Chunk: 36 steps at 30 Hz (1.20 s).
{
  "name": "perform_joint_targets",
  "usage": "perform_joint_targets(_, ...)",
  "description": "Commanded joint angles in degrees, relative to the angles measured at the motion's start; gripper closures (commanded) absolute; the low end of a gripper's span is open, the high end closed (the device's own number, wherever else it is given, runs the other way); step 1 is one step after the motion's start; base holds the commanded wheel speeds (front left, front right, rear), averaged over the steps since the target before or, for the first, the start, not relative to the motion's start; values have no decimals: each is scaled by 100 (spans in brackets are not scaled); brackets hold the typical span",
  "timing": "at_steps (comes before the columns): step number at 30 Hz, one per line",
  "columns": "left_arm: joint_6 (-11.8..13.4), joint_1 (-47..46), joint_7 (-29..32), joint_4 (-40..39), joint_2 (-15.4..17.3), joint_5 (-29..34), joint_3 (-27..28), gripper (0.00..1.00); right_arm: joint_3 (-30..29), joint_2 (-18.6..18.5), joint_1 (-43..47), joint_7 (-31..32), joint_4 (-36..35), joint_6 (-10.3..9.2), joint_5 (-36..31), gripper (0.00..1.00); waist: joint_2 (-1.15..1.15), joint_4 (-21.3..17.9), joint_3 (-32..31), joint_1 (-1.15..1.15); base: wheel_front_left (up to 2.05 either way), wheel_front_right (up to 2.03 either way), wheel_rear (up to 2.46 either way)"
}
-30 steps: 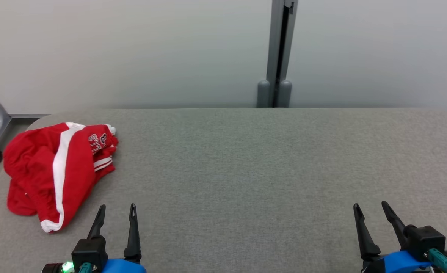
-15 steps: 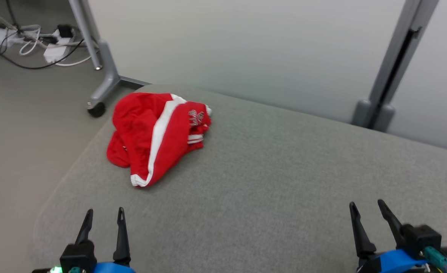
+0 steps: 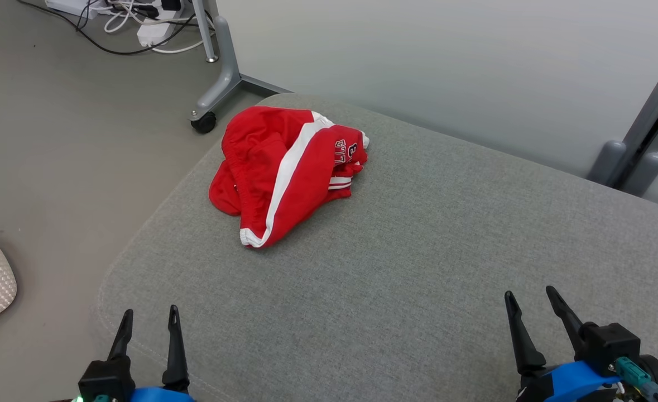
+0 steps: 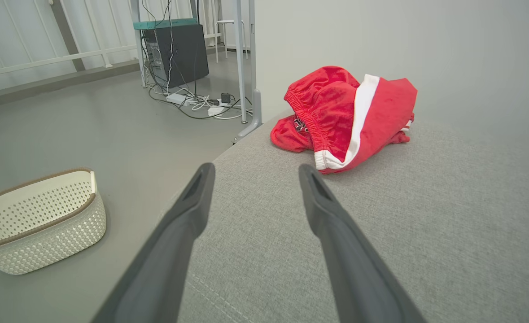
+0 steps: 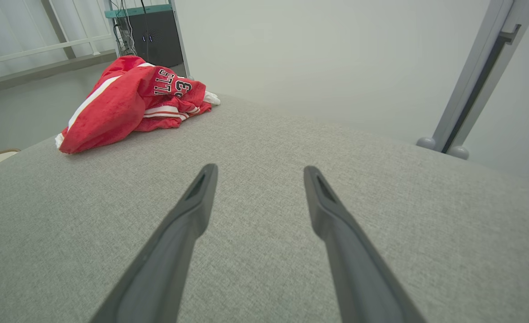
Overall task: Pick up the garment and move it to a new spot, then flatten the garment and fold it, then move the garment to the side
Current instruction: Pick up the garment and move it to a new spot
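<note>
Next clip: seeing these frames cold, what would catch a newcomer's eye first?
The crumpled red garment with a white stripe lies near the far left corner of the grey table. The left gripper and right gripper hover open and empty at the near edge; a white perforated basket sits on the floor to the left.

Grey fabric desk (image 4: 426, 233) under the left gripper (image 4: 256, 169). White perforated basket (image 4: 44, 235) on the floor (image 4: 89, 130) off to its left, cable tangle (image 4: 192, 101) and a dark computer tower (image 4: 179, 56) way out ahead of it.
</note>
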Motion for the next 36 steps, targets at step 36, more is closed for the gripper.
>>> perform_joint_targets(36, -239, -3500, 4849, 1681, 1746, -2683, 1815, 0, 684, -27, -1049, 30, -821, 1, -89, 0, 0, -2882, 2523, -1, 0, 0, 0)
